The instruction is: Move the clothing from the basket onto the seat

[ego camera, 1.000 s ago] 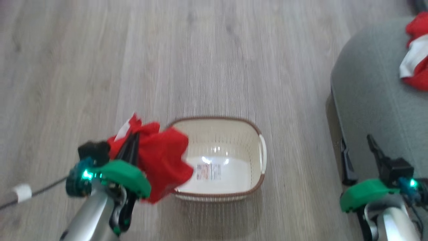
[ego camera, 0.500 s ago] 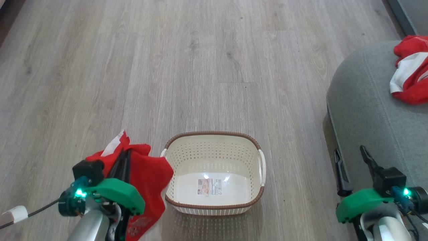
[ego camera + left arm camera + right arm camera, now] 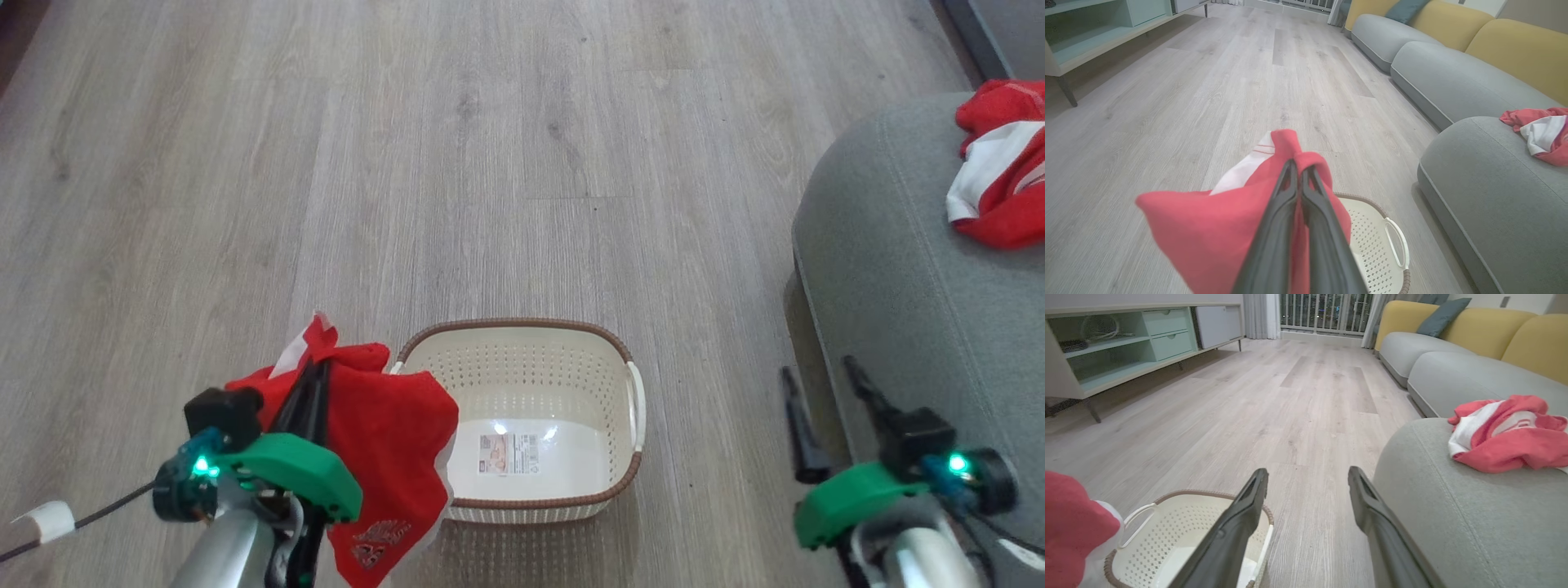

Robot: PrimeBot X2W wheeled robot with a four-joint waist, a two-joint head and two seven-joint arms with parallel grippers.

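Approx. halfway, I'd judge. One red garment [image 3: 1000, 188] w/ white panels already lies bunched on the seat [image 3: 898, 269]. The other garment [image 3: 392, 425] hangs from the left claw [image 3: 1299, 167], which is clenched on a fold of the fabric and holds it up over the left end of the basket [image 3: 522, 325]. The basket looks emptied (just a label [image 3: 508, 453] on its bottom). The right claw [image 3: 1307, 471] is spread wide, grasping nothing, hovering by the seat's near edge. Left to do: carry the hanging piece across to the seat & let go.

The surface is a pale grey wood-look floor [image 3: 490, 163], and the basket stands on it near the seat. Room: a grey sofa [image 3: 1453, 81] w/ yellow backs, and a pale green low cabinet [image 3: 1126, 347] opposite.
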